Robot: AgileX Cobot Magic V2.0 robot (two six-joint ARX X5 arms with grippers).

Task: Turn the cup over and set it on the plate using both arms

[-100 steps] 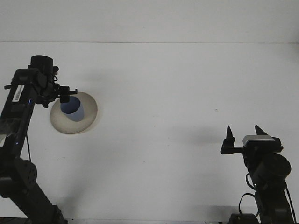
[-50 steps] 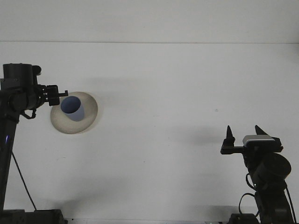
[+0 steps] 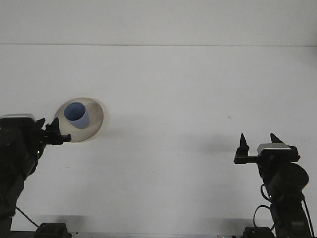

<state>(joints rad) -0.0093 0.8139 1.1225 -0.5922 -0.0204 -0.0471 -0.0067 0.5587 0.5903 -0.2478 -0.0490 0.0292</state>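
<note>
a white table point(image 3: 163, 89) fills the view; a pale wall point(image 3: 158, 20) runs behind it; a small dark speck point(image 3: 229, 117) marks the table's right side
</note>
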